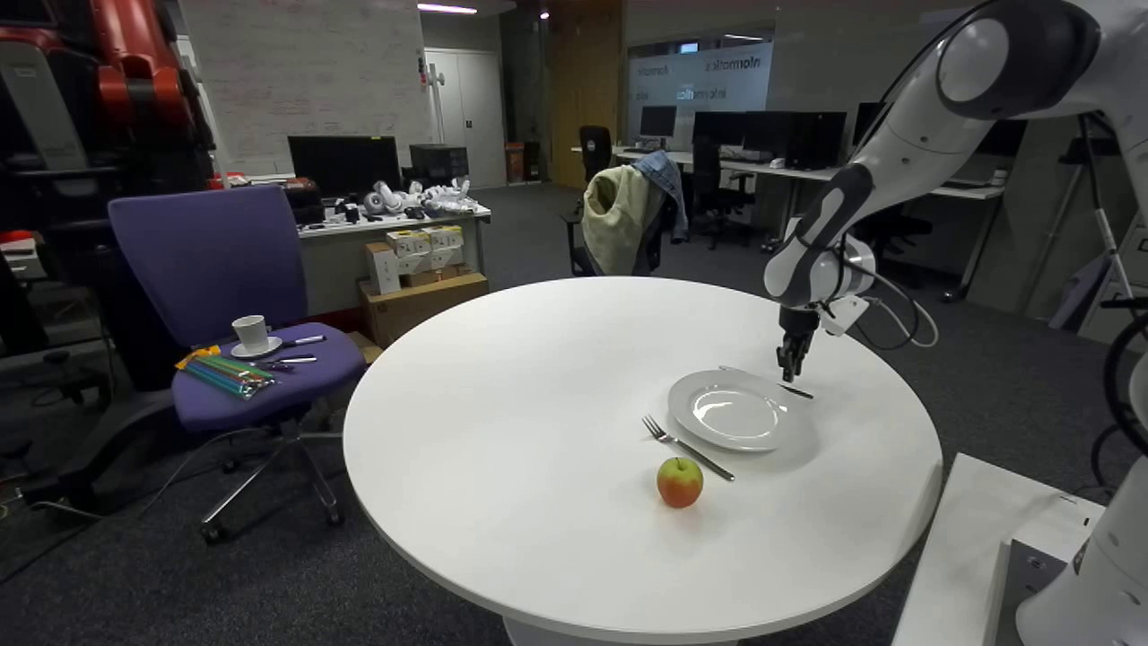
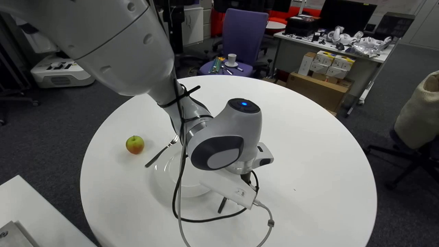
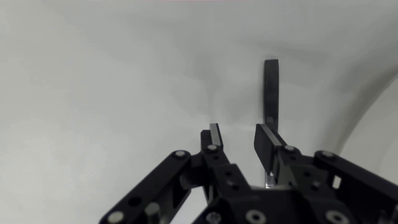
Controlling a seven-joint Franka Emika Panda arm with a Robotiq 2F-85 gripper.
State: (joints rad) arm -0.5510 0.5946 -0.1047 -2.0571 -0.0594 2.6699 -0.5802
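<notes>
My gripper (image 3: 238,130) stands partly open, with a gap between its fingers and nothing in it. It hangs low over the white table, pointing down. A knife with a dark handle (image 3: 271,90) lies beneath the right finger (image 3: 267,146) in the wrist view, which hides part of it. In an exterior view the gripper (image 1: 789,370) is just beside the knife handle (image 1: 796,392), near the white plate (image 1: 689,408). Whether a fingertip touches the knife I cannot tell. In an exterior view the arm covers the gripper, and the knife's handle end (image 2: 222,205) shows below it.
Beside the plate lies a fork (image 1: 704,460), with a red-green apple (image 1: 680,483) close to it. The round table (image 1: 502,431) has a purple chair (image 1: 211,251) beyond it, bearing a white cup (image 1: 252,332) and straws. Cables (image 2: 212,219) hang from the wrist.
</notes>
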